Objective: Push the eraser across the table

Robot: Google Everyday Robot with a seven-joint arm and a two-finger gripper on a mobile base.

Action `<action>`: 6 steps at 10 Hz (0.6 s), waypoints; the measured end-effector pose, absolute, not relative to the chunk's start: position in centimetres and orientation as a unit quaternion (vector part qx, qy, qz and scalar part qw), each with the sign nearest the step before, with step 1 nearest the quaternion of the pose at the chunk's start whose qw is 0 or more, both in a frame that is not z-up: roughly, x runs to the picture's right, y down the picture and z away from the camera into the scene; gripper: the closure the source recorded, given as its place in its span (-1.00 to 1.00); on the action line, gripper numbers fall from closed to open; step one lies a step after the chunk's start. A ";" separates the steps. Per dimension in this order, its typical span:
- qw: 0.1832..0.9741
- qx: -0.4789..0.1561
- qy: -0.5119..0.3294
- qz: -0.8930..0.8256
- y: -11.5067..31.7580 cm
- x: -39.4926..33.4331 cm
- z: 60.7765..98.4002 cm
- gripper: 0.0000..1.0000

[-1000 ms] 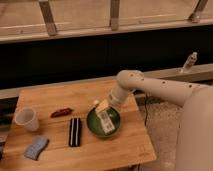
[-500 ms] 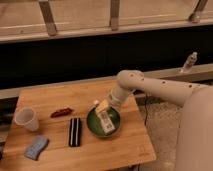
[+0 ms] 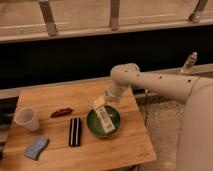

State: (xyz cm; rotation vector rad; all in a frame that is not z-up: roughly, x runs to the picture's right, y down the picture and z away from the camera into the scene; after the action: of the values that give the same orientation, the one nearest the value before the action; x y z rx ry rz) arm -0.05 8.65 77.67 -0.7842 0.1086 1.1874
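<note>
The eraser (image 3: 75, 132), a small black block with a pale stripe, lies lengthwise on the light wood table (image 3: 55, 97), left of the green bowl (image 3: 95, 122). My gripper (image 3: 101, 103) hangs from the white arm over the bowl's far rim, to the right of the eraser and apart from it. A white labelled box (image 3: 105, 120) lies in the bowl.
A clear plastic cup (image 3: 27, 119) stands at the table's left edge. A blue-grey pad (image 3: 36, 147) lies at the front left corner. A small dark red object (image 3: 61, 112) lies behind the eraser. A spray bottle (image 3: 189, 63) stands on the ledge at the right.
</note>
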 end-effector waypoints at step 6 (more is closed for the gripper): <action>0.792 -0.345 0.042 0.502 7.6 -3.9 73.6 -0.52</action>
State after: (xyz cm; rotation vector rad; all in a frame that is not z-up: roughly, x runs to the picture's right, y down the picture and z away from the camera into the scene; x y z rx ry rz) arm -3.93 7.56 73.59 -0.7420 0.0897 1.0811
